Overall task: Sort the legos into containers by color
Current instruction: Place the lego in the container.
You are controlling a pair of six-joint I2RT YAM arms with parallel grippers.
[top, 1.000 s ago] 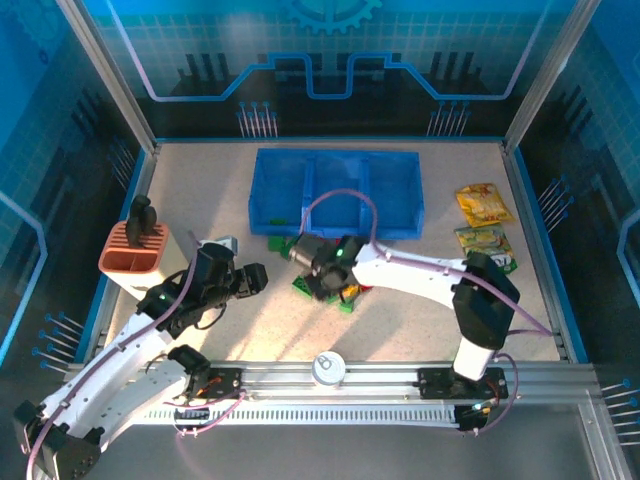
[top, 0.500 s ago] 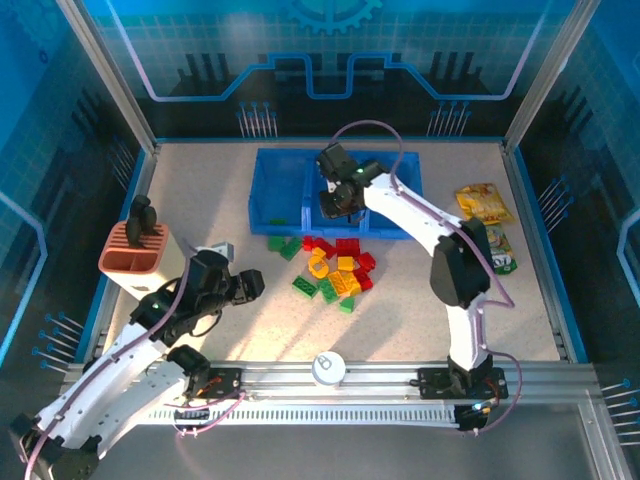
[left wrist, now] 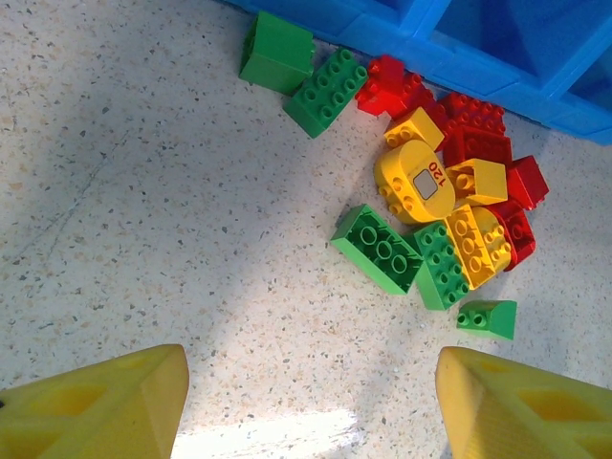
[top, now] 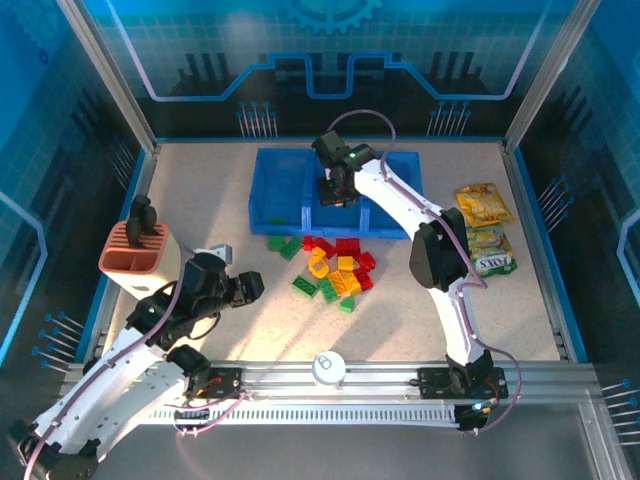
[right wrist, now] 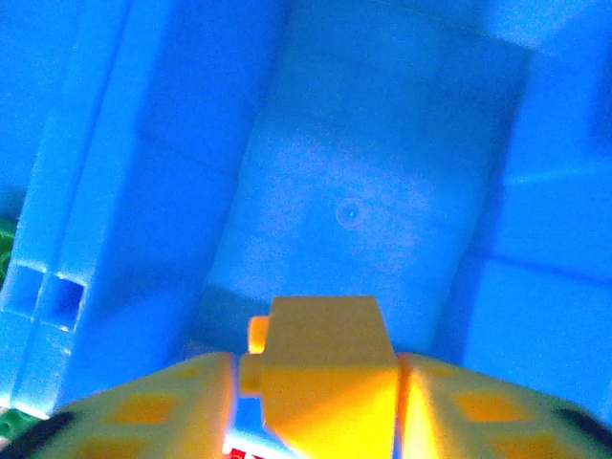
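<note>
Right end effector (right wrist: 316,397) grips a yellow brick (right wrist: 323,349) over the middle bin of the tray (top: 265,215) — left end effector (left wrist: 311,382), jaws wide, hovers at 8 o'clock of the pile (left wrist: 430,220).

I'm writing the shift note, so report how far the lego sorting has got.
Done: one green brick lies in the left compartment; the middle compartment floor looks bare. In hand: the right gripper holds a yellow brick over that compartment. Left: the pile of red, green and yellow bricks lies on the table beside the blue tray, with the left gripper open near it.
</note>
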